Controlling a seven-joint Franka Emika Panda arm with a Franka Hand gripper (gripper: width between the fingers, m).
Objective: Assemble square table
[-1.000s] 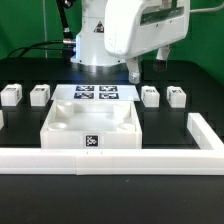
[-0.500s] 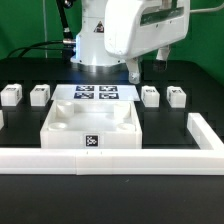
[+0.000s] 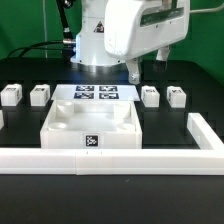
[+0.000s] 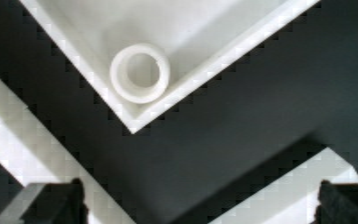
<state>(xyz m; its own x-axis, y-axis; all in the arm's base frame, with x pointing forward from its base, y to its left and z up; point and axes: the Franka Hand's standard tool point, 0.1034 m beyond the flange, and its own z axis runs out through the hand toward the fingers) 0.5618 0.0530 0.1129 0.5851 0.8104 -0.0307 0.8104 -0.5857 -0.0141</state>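
Exterior view: claw [image 3: 147, 67] released, empty; legs [image 3: 39, 95] loose at ten and two o'clock of the top [image 3: 65, 140]; nothing assembled.

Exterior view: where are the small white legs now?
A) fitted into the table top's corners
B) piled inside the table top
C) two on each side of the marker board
C: the legs lie in pairs either side of the marker board, apart from the table top.
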